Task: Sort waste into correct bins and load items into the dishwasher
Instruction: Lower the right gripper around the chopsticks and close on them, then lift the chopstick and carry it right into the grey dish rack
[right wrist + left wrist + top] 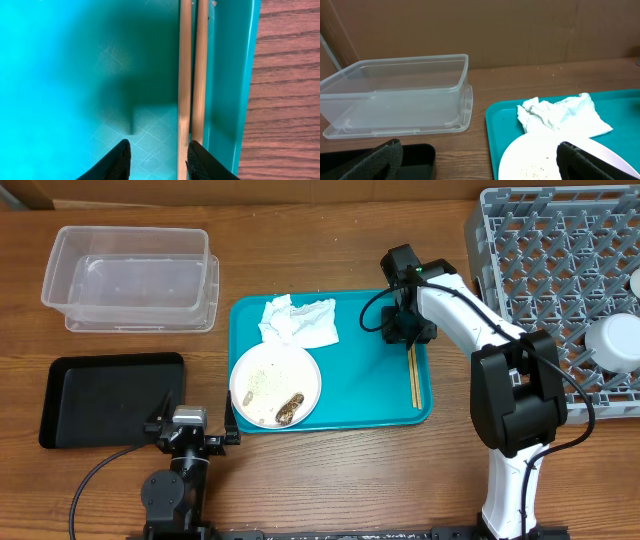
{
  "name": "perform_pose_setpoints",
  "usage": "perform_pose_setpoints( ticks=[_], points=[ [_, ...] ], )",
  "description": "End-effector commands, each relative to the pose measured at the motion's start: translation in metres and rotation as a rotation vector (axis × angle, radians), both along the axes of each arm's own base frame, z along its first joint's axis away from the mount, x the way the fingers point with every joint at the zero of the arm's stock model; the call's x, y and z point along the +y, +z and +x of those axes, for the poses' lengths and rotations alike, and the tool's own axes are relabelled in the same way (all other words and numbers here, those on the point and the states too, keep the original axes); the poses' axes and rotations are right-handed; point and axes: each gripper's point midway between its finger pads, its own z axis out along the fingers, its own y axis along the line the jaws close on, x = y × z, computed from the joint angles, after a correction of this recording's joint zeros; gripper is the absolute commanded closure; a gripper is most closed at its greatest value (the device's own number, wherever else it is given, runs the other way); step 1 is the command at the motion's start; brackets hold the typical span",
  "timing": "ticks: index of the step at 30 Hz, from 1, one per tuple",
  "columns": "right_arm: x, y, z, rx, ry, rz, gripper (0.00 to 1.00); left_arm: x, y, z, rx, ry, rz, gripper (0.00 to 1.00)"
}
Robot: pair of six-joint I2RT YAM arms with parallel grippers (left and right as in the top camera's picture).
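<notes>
Two pale chopsticks [414, 375] [185, 75] lie side by side along the right rim of the teal tray [360, 380]. My right gripper [409, 337] [157, 161] hangs over their far end, open. One stick runs between the fingers, close to the right fingertip [200, 160]; the other passes under that fingertip. A white plate [275, 385] [535, 157] holds rice grains and a brown lump [290, 410]. Crumpled napkins [298, 322] [560, 116] lie behind it. My left gripper [190, 430] [482, 165] is open wide and empty, near the plate's left edge.
The clear tub [130, 275] [400, 90] stands at the back left, the black tray [110, 398] [417, 157] in front of it. The grey dish rack [545, 270] fills the right side, with a white dish [615, 340] in it.
</notes>
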Motion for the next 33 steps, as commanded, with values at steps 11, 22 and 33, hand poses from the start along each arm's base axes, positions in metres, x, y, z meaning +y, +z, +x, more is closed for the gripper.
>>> perform_pose_setpoints(
  ticks=[11, 22, 33],
  points=[
    [-0.004, -0.033, -0.015, 0.035, 0.009, -0.016, 0.61, 0.001, 0.0, 0.0, -0.004, 0.004, 0.009, 0.0],
    [0.007, -0.034, -0.022, 0.054, 0.018, 0.012, 0.96, 0.001, 0.0, 0.0, -0.004, 0.004, 0.008, 0.0],
    [-0.021, 0.087, 0.033, -0.083, -0.032, 0.02, 0.96, 0.001, 0.0, 0.0, -0.004, 0.004, 0.008, 0.0]
  ],
)
